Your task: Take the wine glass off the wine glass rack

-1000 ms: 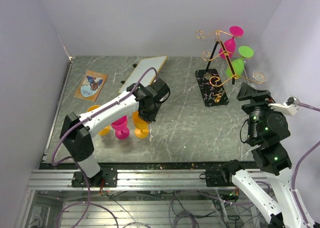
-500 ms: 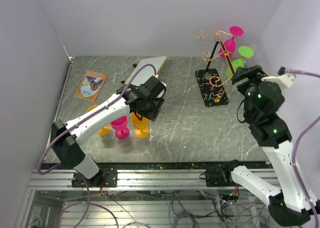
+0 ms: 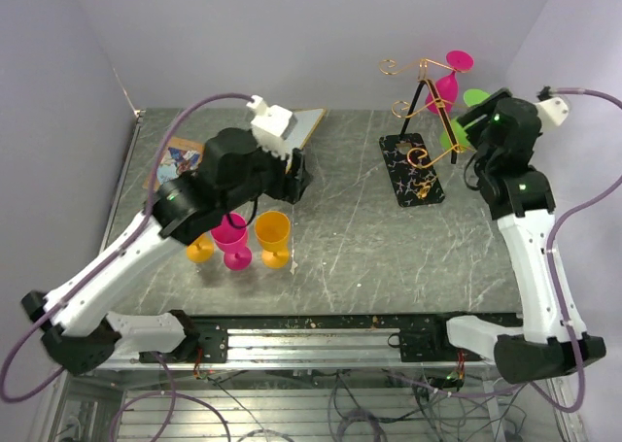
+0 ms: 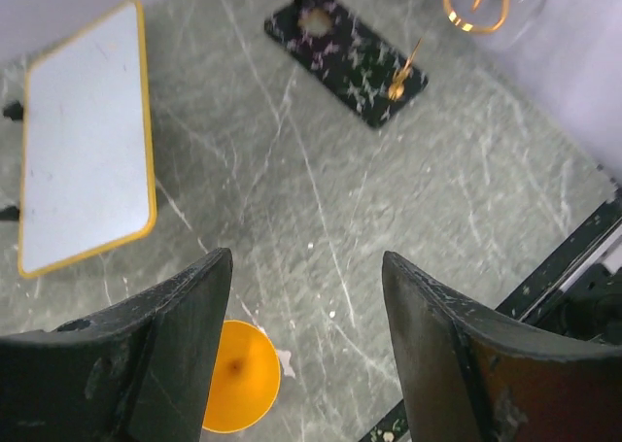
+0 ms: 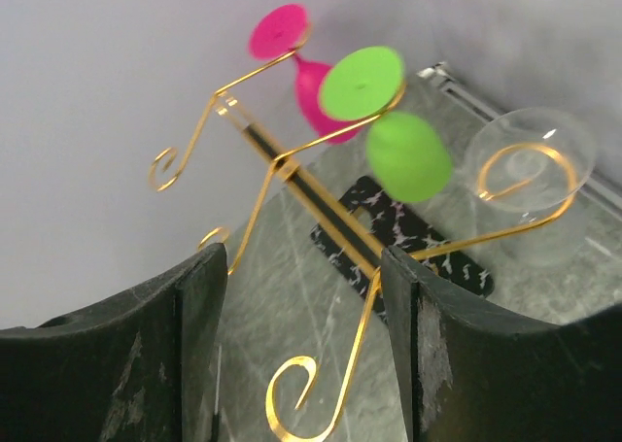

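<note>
Right wrist view: we see the green wine glass (image 5: pixel 408 156) hanging foot-up on the wine glass rack (image 5: pixel 413 238), just ahead of our right gripper (image 5: pixel 301 262), jaws spread and empty; the left gripper (image 4: pixel 306 262), also released, lies well apart.

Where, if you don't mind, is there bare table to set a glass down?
The widest bare stretch of table lies between the larger orange cup and the black base of the rack. It is crowded around the pink cup at left and beneath the rack.
</note>
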{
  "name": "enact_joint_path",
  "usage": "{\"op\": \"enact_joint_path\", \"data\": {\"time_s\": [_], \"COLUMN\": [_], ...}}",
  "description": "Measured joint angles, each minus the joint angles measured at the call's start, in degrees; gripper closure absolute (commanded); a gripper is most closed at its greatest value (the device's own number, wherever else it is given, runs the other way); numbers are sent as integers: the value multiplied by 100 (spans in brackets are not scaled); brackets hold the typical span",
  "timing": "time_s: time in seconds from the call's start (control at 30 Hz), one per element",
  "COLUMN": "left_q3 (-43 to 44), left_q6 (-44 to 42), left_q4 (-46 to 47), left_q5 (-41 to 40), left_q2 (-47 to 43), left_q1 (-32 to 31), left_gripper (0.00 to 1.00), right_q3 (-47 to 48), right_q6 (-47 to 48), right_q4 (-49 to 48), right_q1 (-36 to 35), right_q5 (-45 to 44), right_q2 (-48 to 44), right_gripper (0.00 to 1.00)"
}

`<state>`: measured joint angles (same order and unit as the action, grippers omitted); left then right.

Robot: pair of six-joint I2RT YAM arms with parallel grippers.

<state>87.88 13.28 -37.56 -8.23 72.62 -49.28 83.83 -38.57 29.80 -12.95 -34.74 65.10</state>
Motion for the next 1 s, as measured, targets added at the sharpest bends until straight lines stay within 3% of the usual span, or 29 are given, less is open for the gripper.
{"op": "enact_joint_path", "data": {"time_s": [0.17,0.6,0.77,1.0], "left_q3": [-804,-1635,-2009,-2262], "left_q6": [-153,-409,-378,-269], "left_q4": [890,1635,1912,2234], "left_q5": [-13,-455,-772,-894], "left_q2": [-1099,-2288,-2811,-3132], "left_q1": [44,94,205,695], "left_gripper": [23,21,19,20], "right_q3": [-168,-986,-1368,-1613], "right_q6": [-299,-402,-385,-365], "right_q4": [-157,-640,-990,-1443], "right_q1": [1432,3672,4026,4107], "right_q5": [935,2133,2848,3552], "right_q2": [339,313,404,601], "right_gripper": [33,30,31,43]}}
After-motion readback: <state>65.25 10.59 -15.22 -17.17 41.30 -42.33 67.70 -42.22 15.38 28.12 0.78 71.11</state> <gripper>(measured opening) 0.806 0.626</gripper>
